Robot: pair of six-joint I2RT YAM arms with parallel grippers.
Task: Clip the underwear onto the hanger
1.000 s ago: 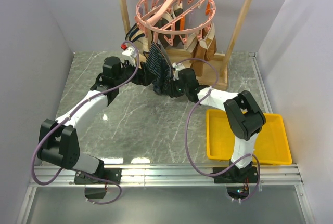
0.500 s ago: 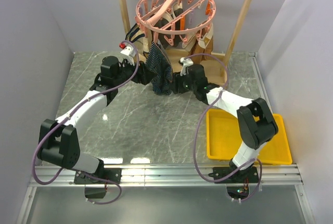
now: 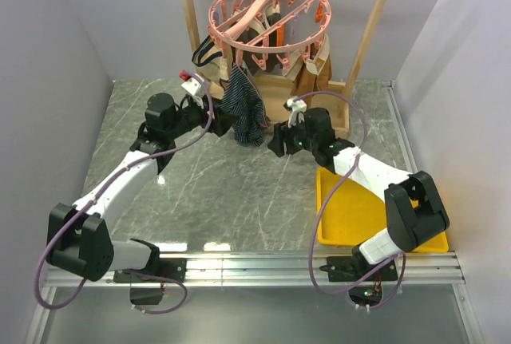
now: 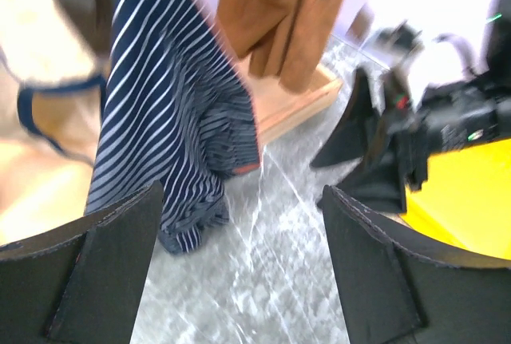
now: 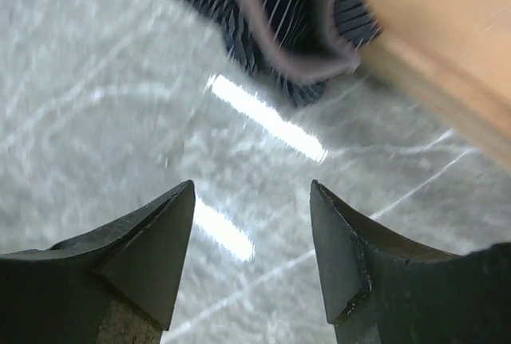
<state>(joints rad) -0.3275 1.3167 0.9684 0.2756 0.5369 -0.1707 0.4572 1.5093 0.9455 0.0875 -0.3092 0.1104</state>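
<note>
The navy striped underwear [image 3: 243, 106] hangs from a peg at the front left of the round pink hanger [image 3: 267, 17], its lower end bunched just above the table. It also shows in the left wrist view [image 4: 172, 120] and in the right wrist view [image 5: 271, 17]. My left gripper [image 3: 214, 118] is open and empty, just left of the garment and apart from it [image 4: 239, 224]. My right gripper [image 3: 275, 143] is open and empty, to the right of the garment's lower end [image 5: 251, 208].
The hanger hangs on a wooden rack frame [image 3: 190, 17] with a wooden base [image 3: 319, 112]. Tan and beige garments [image 3: 307, 61] hang on other pegs. A yellow tray [image 3: 415, 216] sits at the right front.
Both grippers have drawn back from the underwear: the left arm moved up slightly, the right arm moved right. The underwear stays hanging from the peg, free of both grippers.
</note>
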